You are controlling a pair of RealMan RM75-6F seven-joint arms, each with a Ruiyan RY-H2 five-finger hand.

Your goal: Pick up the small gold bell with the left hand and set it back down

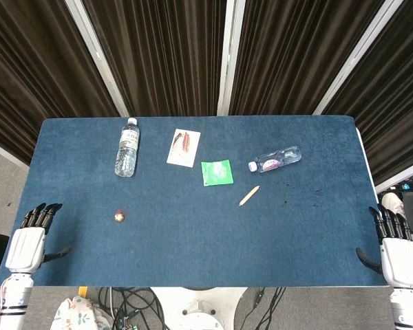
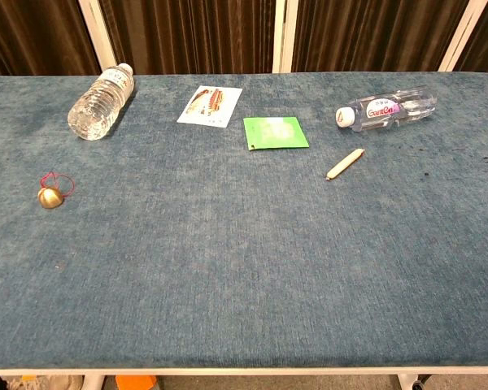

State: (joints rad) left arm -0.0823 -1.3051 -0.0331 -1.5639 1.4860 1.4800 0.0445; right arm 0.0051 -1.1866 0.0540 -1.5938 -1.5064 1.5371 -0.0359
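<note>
Small gold metal bell (image 1: 119, 217) with a red string loop lies on the blue felt table (image 1: 193, 234), left-centre of the head view, untouched. Left hand (image 1: 29, 242) sits at the lower-left table edge, fingers extended and slightly apart, holding nothing; bell is up-right of it, apart. Right hand (image 1: 397, 251) at lower right, likewise spread and empty.

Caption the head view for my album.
Small gold bell lies untouched on blue table, both robot hands resting open at edges.

overhead head view, lower chest view
</note>
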